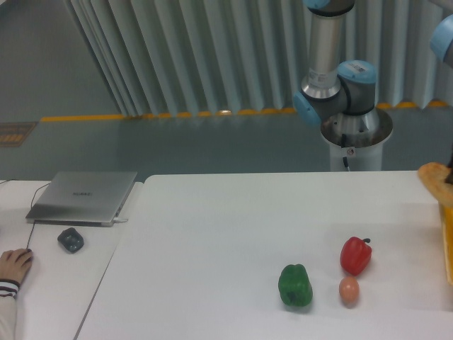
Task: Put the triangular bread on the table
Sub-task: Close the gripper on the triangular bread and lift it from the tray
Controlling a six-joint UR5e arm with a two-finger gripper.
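The triangular bread, golden-brown with a paler edge, pokes in at the far right edge of the camera view, hanging above the white table's right side. Just above it a dark sliver of my gripper shows, mostly cut off by the frame. The bread hangs beneath it off the surface, so it is shut on the bread. A blue arm joint sits at the top right corner.
A red pepper, a green pepper and a small tan egg-like ball lie at the front right. A yellow tray lines the right edge. The arm's base stands behind. On the left desk: laptop, mouse, a hand.
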